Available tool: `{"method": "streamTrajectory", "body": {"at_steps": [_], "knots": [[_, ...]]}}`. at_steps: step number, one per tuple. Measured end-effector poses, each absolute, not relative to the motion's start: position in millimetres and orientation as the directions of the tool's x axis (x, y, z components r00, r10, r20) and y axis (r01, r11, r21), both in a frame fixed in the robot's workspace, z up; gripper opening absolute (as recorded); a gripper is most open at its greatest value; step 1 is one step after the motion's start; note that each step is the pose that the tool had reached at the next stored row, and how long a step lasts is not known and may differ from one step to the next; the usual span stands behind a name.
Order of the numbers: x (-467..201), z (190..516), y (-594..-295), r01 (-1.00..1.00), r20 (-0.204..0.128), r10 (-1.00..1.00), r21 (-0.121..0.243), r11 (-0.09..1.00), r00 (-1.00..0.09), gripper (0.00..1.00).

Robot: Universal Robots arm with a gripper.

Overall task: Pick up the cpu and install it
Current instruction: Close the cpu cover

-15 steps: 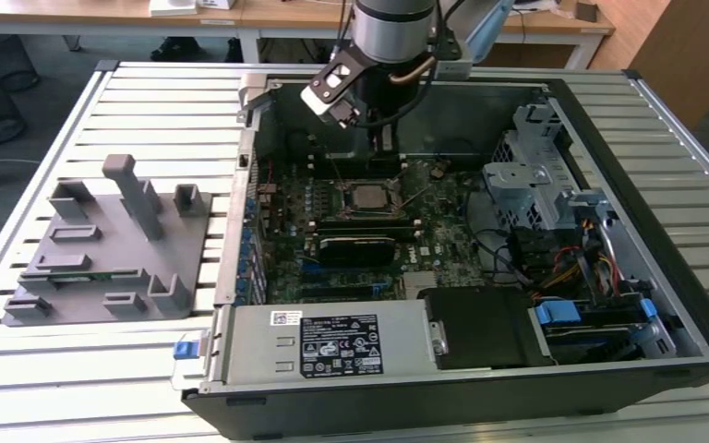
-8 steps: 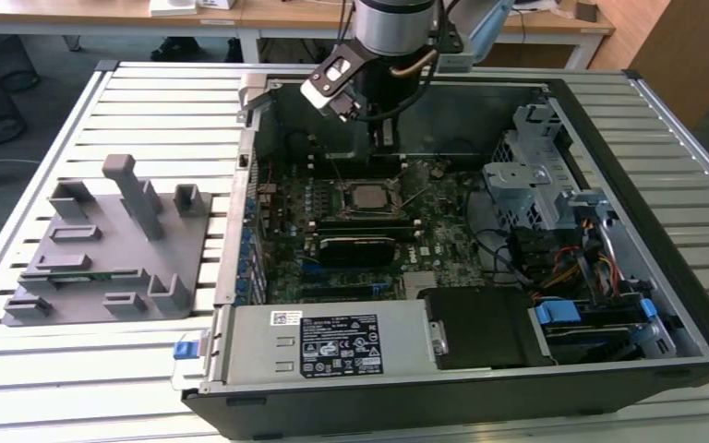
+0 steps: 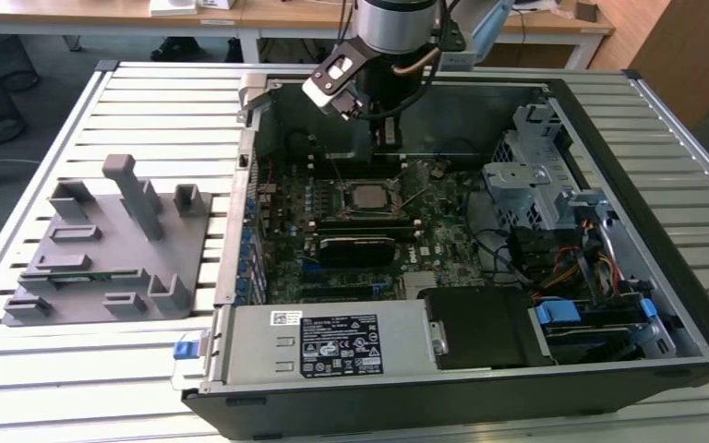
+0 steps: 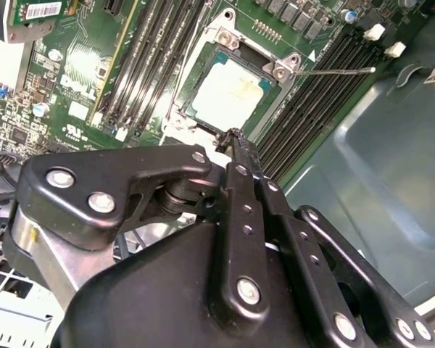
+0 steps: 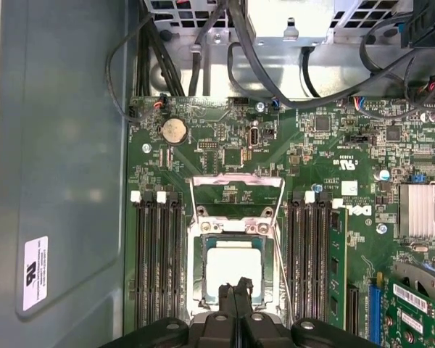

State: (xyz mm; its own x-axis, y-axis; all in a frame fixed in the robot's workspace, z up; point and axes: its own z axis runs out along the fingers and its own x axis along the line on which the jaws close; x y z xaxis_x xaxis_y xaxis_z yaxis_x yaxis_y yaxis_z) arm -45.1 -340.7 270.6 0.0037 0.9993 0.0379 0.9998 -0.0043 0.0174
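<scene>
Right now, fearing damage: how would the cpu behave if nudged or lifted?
The cpu is a thin flat plate with a metal top, so probably stiff and light. It lies level inside the socket frame, so a sideways nudge would likely be blocked. Its smooth top probably offers little grip.

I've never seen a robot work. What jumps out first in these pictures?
An open computer case lies flat, its green motherboard bare. The robot's black hand, shut and empty, hangs over the silver cpu seated in its socket. A grey plastic fixture sits at the exterior view's left.
</scene>
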Motion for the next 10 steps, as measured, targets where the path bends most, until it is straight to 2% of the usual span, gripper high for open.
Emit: {"method": "streamTrajectory", "body": {"at_steps": [10], "knots": [[-39.3, 270.6, -340.7, 1.000, 0.038, 0.999, 0.017, -0.004, 0.004, 0.11]]}}
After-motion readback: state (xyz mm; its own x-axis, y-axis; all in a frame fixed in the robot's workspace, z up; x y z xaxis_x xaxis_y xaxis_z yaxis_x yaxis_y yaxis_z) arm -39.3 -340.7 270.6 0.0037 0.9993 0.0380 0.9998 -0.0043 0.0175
